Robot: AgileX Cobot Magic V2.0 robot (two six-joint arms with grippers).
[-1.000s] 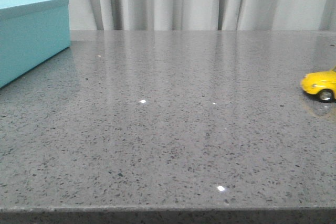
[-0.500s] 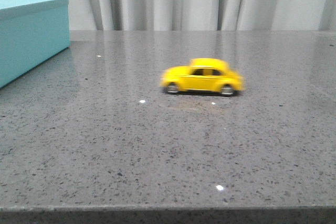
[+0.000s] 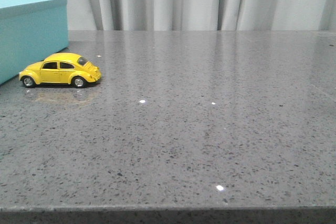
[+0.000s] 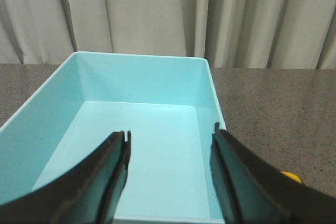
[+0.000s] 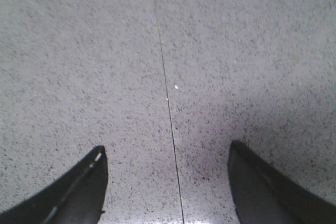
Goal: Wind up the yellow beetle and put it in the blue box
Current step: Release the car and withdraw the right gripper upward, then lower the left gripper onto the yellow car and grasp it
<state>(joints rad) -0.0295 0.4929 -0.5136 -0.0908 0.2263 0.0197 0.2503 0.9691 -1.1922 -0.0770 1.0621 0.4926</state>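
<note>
Storing step, I'd judge: yellow beetle (image 3: 60, 70) sits on grey tabletop (image 3: 199, 129) just beside blue box (image 3: 31, 32), which is lidless. Left claw (image 4: 170, 153) hovers wide over box interior; right claw (image 5: 168, 182) wide, empty. Next you'll need left claw onto car, then lift in.

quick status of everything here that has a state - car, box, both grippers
yellow beetle: upright on its wheels on the table, close beside the box, not held
blue box: open, nothing seen inside
left gripper: open, empty, above the box
right gripper: open, empty, over bare table
</note>
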